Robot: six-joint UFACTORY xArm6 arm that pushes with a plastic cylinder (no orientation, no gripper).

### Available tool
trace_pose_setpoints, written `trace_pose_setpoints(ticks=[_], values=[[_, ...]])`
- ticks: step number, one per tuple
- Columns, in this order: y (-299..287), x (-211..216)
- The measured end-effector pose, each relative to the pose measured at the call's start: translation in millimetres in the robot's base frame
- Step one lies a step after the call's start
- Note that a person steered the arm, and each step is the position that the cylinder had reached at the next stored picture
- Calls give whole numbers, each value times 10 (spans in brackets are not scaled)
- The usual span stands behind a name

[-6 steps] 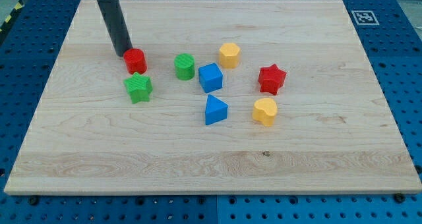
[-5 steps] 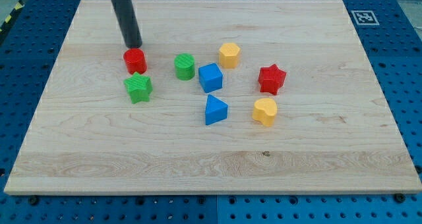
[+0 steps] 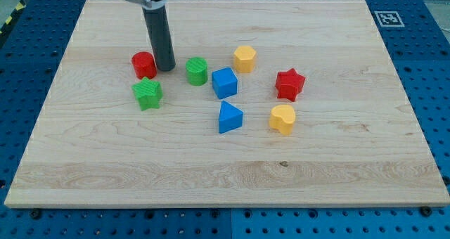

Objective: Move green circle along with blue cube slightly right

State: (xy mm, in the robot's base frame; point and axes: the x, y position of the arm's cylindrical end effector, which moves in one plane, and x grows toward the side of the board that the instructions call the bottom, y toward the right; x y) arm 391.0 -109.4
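Note:
The green circle (image 3: pixel 197 71) sits left of the board's middle, with the blue cube (image 3: pixel 224 83) just to its lower right, close to it. My tip (image 3: pixel 166 68) stands on the board between the red cylinder (image 3: pixel 143 65) on its left and the green circle on its right. It is right beside the red cylinder and a small gap from the green circle.
A green star (image 3: pixel 148 93) lies below the red cylinder. A yellow hexagon (image 3: pixel 244 58) is above the blue cube, a blue triangle (image 3: pixel 229 117) below it. A red star (image 3: pixel 289 84) and a yellow block (image 3: pixel 282 118) lie to the right. The wooden board (image 3: pixel 351 162) bears all the blocks.
My tip has moved right, from the red cylinder's upper left, over its top side, to its right side, nearer the green circle. No block has moved.

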Motion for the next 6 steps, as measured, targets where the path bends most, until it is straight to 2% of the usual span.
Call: trace_pose_setpoints(ticks=[2,6], values=[[85,195],[723,327]])
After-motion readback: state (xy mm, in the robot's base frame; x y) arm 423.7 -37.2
